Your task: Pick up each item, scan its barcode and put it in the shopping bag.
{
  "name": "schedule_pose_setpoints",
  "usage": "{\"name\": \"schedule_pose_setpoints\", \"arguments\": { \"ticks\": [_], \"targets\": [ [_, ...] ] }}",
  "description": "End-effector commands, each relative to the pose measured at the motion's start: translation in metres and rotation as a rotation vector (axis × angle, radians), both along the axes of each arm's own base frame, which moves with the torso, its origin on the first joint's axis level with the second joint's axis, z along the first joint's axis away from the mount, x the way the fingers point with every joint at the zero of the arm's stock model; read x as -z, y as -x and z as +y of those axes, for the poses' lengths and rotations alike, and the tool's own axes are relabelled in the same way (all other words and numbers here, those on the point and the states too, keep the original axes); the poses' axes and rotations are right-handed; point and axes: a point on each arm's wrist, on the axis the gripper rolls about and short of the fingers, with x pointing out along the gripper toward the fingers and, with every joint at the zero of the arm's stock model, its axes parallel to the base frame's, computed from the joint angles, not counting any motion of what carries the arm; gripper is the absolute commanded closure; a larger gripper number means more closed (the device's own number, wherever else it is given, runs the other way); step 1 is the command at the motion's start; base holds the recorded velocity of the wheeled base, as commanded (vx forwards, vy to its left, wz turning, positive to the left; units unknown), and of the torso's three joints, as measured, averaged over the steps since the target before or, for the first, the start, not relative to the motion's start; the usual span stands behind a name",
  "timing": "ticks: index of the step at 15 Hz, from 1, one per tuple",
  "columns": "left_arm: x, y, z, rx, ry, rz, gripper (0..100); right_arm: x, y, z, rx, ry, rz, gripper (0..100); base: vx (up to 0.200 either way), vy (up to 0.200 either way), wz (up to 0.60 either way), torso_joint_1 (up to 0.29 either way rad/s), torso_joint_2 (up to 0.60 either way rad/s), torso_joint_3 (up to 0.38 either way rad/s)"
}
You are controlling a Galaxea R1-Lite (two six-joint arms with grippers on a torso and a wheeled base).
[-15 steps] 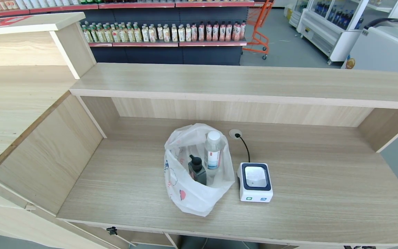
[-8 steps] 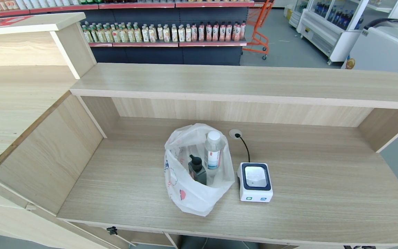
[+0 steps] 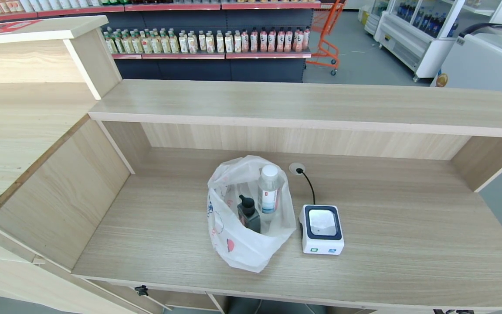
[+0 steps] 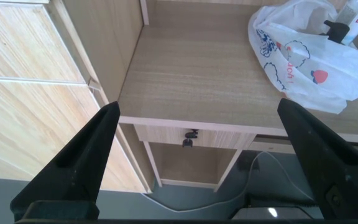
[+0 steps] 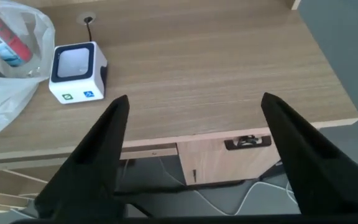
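A white plastic shopping bag (image 3: 238,244) stands open on the wooden counter (image 3: 408,244). Inside it a clear bottle with a white cap (image 3: 269,189) stands upright beside a dark pump bottle (image 3: 248,213). Right of the bag sits the white barcode scanner (image 3: 322,229) with its dark-framed window facing up. My left gripper (image 4: 197,155) hangs open above and in front of the counter's left front edge, with the shopping bag (image 4: 309,59) farther off. My right gripper (image 5: 194,155) is open too, raised before the counter's right front edge, the scanner (image 5: 76,71) beyond it.
A black cable (image 3: 308,185) runs from the scanner to a round grommet (image 3: 296,168). A raised shelf (image 3: 303,104) spans the back and a side panel (image 3: 59,196) closes the left. A drawer with a lock (image 4: 189,138) sits under the counter's front.
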Motion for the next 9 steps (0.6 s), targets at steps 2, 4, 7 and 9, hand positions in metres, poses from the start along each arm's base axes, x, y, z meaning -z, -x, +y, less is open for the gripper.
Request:
{"name": "schedule_pose_setpoints", "arguments": {
  "ticks": [2, 4, 7, 9],
  "targets": [
    [0.0000, 0.0000, 0.0000, 0.000, 0.000, 0.000, 0, -0.0001, -0.0003, 0.0000, 0.000, -0.002, 0.005, 100, 0.000, 0.000, 0.00, 0.000, 0.00, 0.000],
    [0.0000, 0.0000, 0.0000, 0.000, 0.000, 0.000, 0, 0.0001, -0.0003, 0.0000, 0.000, -0.002, 0.006, 100, 0.000, 0.000, 0.00, 0.000, 0.00, 0.000],
    [-0.0001, 0.0000, 0.0000, -0.002, 0.013, -0.002, 0, 0.0001, -0.0003, 0.0000, 0.000, -0.002, 0.006, 100, 0.000, 0.000, 0.00, 0.000, 0.00, 0.000],
    [0.0000, 0.0000, 0.0000, 0.000, 0.009, 0.000, 0, 0.0001, -0.0003, 0.0000, 0.000, 0.001, 0.007, 100, 0.000, -0.100, 0.00, -0.001, 0.00, 0.006]
  ]
}}
